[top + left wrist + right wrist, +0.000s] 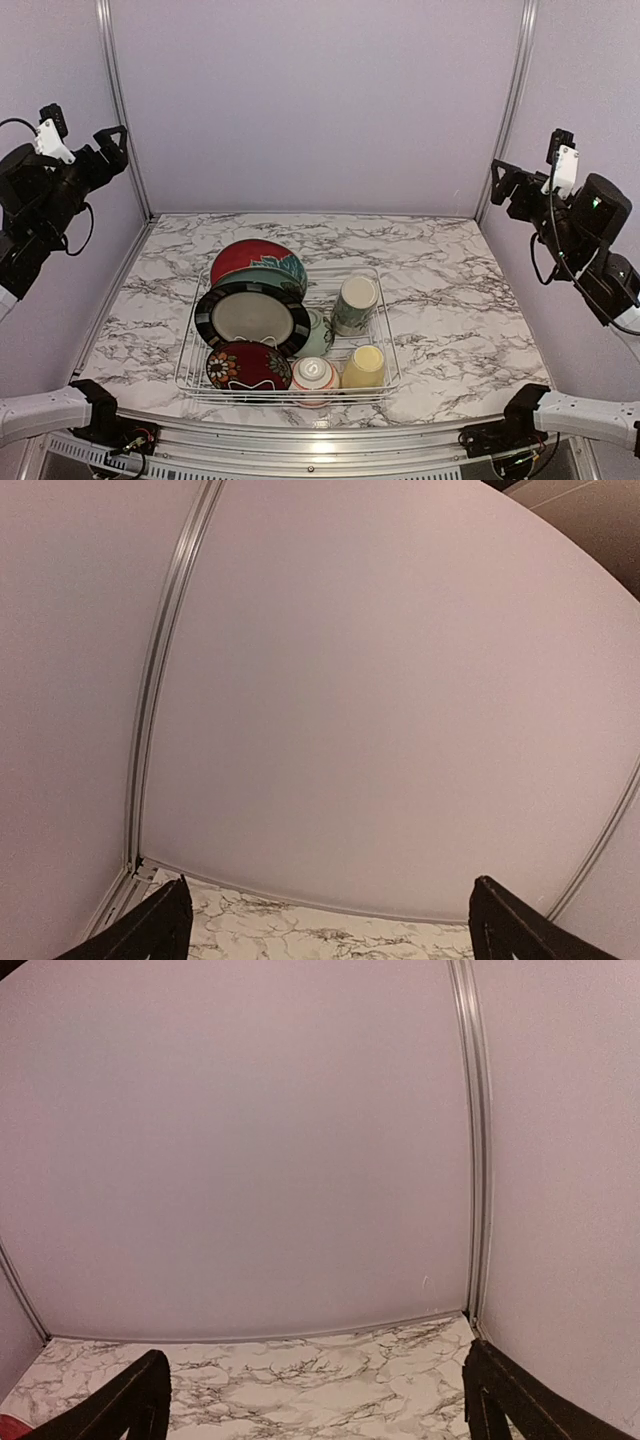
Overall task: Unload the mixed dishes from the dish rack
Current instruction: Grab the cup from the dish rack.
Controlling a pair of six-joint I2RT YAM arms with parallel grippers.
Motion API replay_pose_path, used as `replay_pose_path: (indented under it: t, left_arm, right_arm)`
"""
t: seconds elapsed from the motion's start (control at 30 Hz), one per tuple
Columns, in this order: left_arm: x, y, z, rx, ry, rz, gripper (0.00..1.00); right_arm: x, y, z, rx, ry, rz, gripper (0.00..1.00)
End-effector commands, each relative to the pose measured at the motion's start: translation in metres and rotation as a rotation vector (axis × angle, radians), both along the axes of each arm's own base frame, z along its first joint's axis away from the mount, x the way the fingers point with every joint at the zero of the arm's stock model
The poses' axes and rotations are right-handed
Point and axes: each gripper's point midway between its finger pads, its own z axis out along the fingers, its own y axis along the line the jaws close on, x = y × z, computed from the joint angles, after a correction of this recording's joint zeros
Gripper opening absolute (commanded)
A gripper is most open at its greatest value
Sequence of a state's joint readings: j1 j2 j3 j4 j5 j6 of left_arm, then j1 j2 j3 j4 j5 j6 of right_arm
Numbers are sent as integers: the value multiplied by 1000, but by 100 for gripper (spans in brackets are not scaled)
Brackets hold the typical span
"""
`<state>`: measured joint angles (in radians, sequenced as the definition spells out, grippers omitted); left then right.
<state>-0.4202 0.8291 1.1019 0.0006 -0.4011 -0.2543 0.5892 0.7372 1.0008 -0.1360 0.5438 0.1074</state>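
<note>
The dish rack [270, 393] stands on the marble table, front centre. In it lean a red plate [245, 255], a teal-floral plate [285, 272], a black-rimmed cream plate [250, 315] and a dark red floral plate [247, 365]. Beside them are a pale green bowl [318, 335], a red-striped white bowl [314, 375], a patterned tall cup [355, 303] and a yellow cup [364, 367]. My left gripper [112, 140] [330, 925] hangs open, high at the left wall. Open too, my right gripper [500, 180] [315, 1400] is high at the right wall. Both are empty and far from the rack.
Marble tabletop [460, 300] spreads around the rack on all sides. Lilac walls with metal corner posts [118, 110] close the back and sides. Both wrist views face the back wall and the table's far strip.
</note>
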Motion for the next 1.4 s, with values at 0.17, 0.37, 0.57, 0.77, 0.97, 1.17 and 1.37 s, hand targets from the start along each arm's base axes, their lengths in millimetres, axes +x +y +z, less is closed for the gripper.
replay_pose_path:
  t: [0.17, 0.37, 0.57, 0.77, 0.97, 1.17, 1.37]
  left_arm:
    - [17, 26, -29, -63, 81, 61, 99]
    - [32, 28, -45, -92, 135, 52, 99]
    - [47, 18, -63, -107, 199, -1, 99]
    - [58, 4, -81, -121, 263, -72, 99]
    - [65, -12, -99, -132, 323, -157, 99]
    - [71, -26, -114, -142, 379, -221, 99]
    - [76, -33, -123, -168, 407, -253, 99]
  right_arm:
    - [40, -13, -28, -33, 109, -59, 99]
    - [59, -12, -53, -74, 185, -40, 99]
    - [74, 13, -78, -120, 279, 65, 99]
    - [79, 85, -118, -178, 408, 276, 98]
    - [55, 171, -156, -238, 516, 514, 99]
    - [23, 229, -187, -319, 609, 659, 98]
    - [2, 257, -217, -405, 705, 689, 98]
